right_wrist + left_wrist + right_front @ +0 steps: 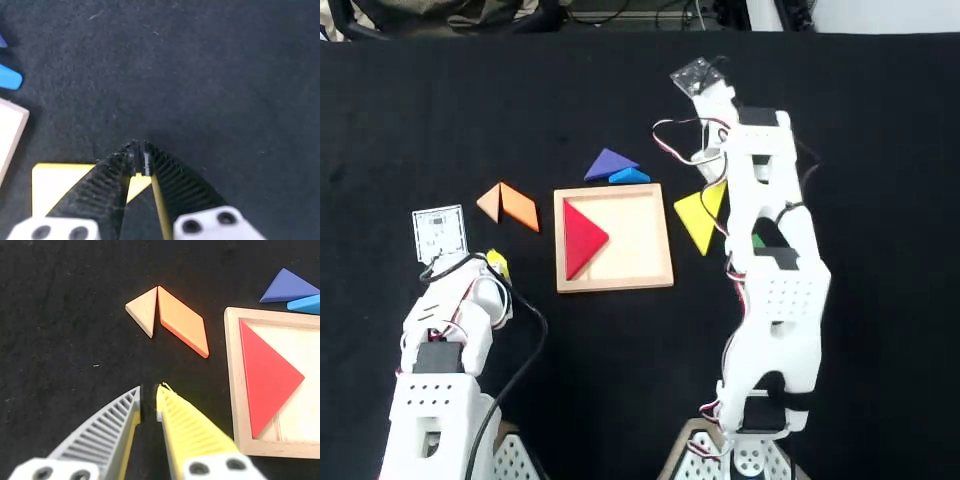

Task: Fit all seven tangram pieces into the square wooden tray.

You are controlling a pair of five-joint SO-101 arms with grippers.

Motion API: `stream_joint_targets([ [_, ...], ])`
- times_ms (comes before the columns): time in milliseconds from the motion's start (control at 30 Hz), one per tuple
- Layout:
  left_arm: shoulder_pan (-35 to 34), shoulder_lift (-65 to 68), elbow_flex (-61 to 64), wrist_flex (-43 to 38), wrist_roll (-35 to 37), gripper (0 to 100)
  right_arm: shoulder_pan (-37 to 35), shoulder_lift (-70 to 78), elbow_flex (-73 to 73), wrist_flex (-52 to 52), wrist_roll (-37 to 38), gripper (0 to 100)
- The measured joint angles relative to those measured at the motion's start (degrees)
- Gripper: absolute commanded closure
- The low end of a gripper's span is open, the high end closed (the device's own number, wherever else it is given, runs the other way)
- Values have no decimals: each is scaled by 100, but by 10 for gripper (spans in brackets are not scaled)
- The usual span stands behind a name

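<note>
Tray (615, 284) mid-tabletop (620, 390), red triangle (582, 238) seated, the other pieces outside it. Right end effector (139, 149) clenched over yellow triangle (55, 190), apparently not gripping it. Left end effector (149, 391) clenched, empty. Next: open, pinch yellow, carry it trayward.

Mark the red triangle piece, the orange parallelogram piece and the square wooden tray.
Red triangle piece (267, 375): left wrist view, middle of its face.
Orange parallelogram piece (182, 321): left wrist view, middle of its top face.
Square wooden tray (635, 240): high view, bare part of its floor.
</note>
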Motion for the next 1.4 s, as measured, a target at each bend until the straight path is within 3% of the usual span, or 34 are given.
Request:
stream_joint_targets([
  [133, 0, 0, 0, 0, 0, 927, -35, 360, -281, 352, 0, 987],
  [500, 0, 0, 0, 0, 0, 924, 246, 440, -1380, 3323, 18, 988],
  [633, 0, 0, 0, 0, 0, 924, 492, 431, -1275, 3560, 18, 988],
  [833, 0, 0, 0, 0, 0, 924, 765, 105, -1099, 3560, 167, 988],
  [1033, 0, 0, 0, 0, 0, 924, 273, -1327, 1196, 3420, 1169, 988],
  [1267, 0, 0, 0, 0, 0, 924, 26, -3490, 4870, 888, 1679, 987],
  [1400, 0, 0, 62, 0, 0, 924, 0, -3710, 5459, 176, 1749, 987],
])
